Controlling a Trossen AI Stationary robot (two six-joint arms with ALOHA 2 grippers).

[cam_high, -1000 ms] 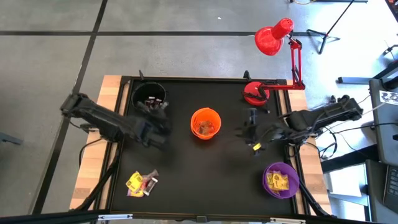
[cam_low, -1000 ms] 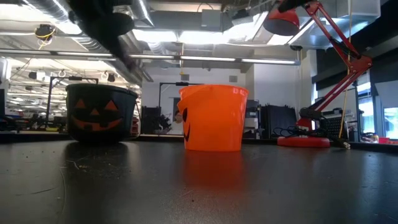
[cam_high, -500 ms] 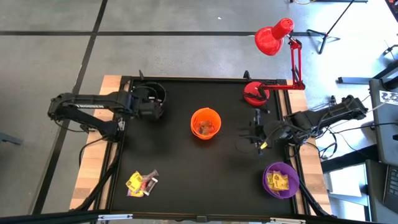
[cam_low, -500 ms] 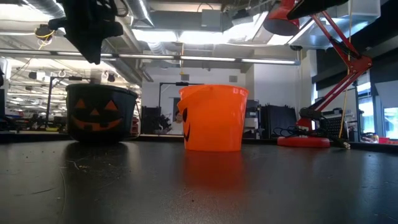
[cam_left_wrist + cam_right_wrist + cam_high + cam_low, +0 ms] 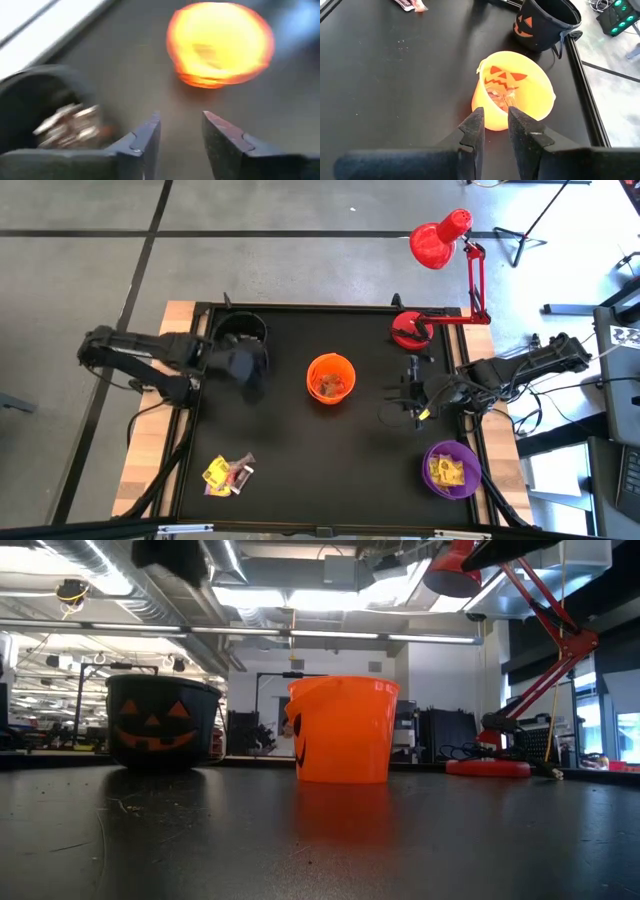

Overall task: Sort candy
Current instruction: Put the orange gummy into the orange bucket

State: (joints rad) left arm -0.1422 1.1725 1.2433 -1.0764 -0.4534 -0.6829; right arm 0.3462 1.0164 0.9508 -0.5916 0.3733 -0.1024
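My table (image 5: pixel 300 450) is flat, black and dull. The smooth round orange cup (image 5: pixel 330 378) sits mid-table. My left gripper (image 5: pixel 181 131), spread and empty, hangs beside the black cup (image 5: pixel 240 330). My right gripper (image 5: pixel 494 125) is open and holds nothing. Crinkly candy (image 5: pixel 228 474) lies near the front-left

Bright ceiling strip lights (image 5: pixel 300 600) lit the room evenly from overhead, and the black worktop (image 5: pixel 320 840) took a dull sheen with a faint orange reflection under the orange cup (image 5: pixel 343 730). Shadows beneath the arms were soft and short. The left wrist view was smeared by motion blur: the orange cup (image 5: pixel 220 45) glared to a washed-out yellow blob, and the black cup (image 5: pixel 45 115) was hazy. The right wrist view was sharp, though its orange cup (image 5: pixel 515 90) looked overexposed.
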